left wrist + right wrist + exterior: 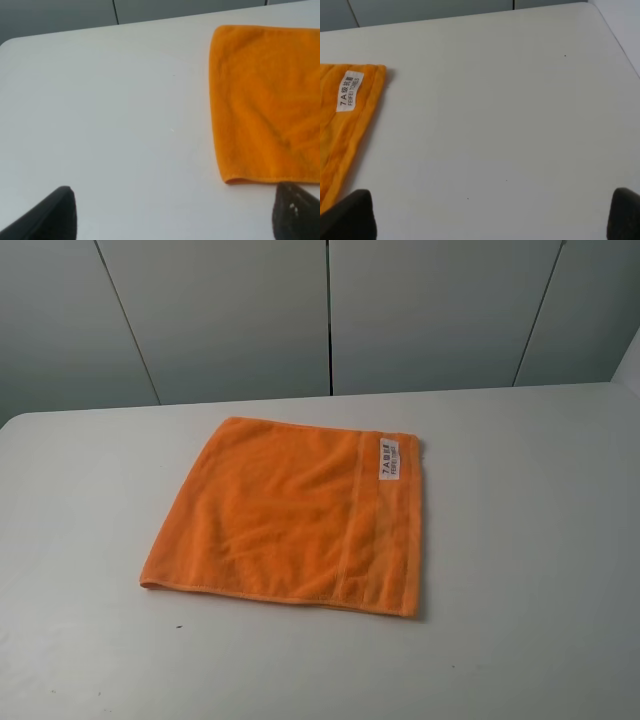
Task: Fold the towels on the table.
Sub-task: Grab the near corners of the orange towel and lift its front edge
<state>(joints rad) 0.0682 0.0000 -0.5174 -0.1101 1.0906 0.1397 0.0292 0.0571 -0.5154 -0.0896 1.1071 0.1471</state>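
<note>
A bright orange terry towel point(300, 520) lies flat on the white table point(530, 500), near the middle. Its stitched border band runs along its right side, with a small white printed label point(389, 458) at the far right corner. In the left wrist view the towel point(265, 100) lies beyond and to one side of my left gripper point(175, 215), whose dark fingertips point(55, 215) stand wide apart over bare table. In the right wrist view the towel's labelled corner point(350, 115) shows beside my right gripper point(492, 217), also spread wide and empty. Neither gripper shows in the exterior view.
Grey wall panels point(330, 310) stand behind the table's far edge. The table's rounded far corners show in both wrist views. Small dark specks dot the tabletop. Bare table lies all around the towel.
</note>
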